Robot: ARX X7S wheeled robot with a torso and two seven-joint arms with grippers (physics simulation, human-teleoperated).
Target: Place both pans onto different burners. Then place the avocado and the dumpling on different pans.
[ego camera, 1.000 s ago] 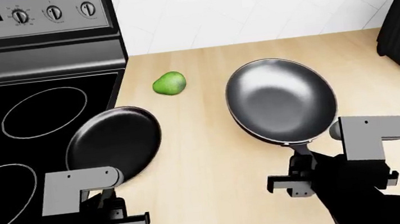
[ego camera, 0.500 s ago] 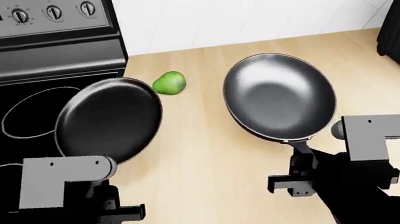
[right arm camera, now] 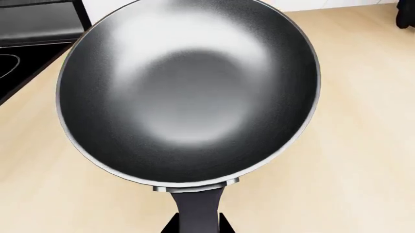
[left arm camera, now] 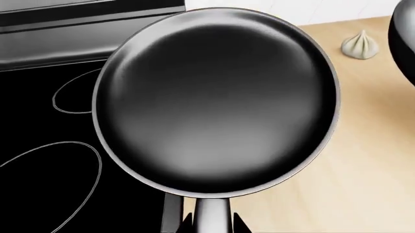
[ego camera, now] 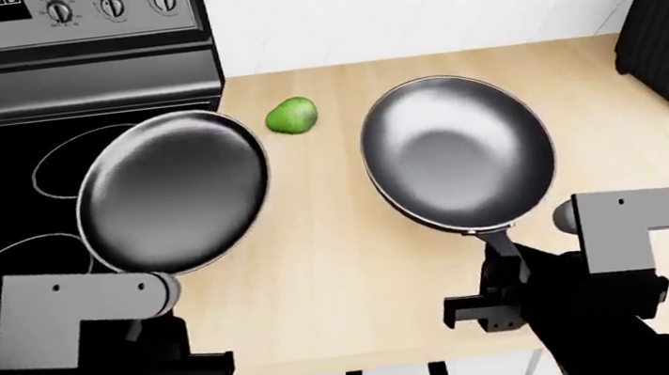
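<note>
Left wrist view: smaller flat black pan (left arm camera: pixel 217 99), handle clamped in the left tool (left arm camera: pixel 211 224) at the frame's edge; pan body overlaps the seam between the black cooktop (left arm camera: pixel 39 194) and the wooden desk (left arm camera: pixel 363 160); two white burner rings (left arm camera: pixel 48 179) show beside and partly under it; the dumpling (left arm camera: pixel 360 44) sits on the desk beyond the rim, apart from it.

Head view: left tool (ego camera: pixel 184 361) grasping the small pan, its fingers hidden behind the wrist block; pan appears raised, hanging half over the cooktop edge; the avocado (ego camera: pixel 291 116) lies on the desk between the two pans, near the small pan's rim; larger glossy pan (ego camera: pixel 457 153) over the desk, well off the cooktop, its handle pinched in the right tool (ego camera: pixel 502 293); dumpling not visible here.

Right wrist view: large pan fills the frame, handle gripped by the right tool (right arm camera: pixel 196 224); bare desk around it; cooktop corner at one side.

Step in hand, by judgement: first stage, both pans gripped, neither yet seated on a burner; next move calls for carrying the small pan fully over one ring and setting it level; the large pan needs a longer sideways carry to a different ring, clearing the avocado.
</note>
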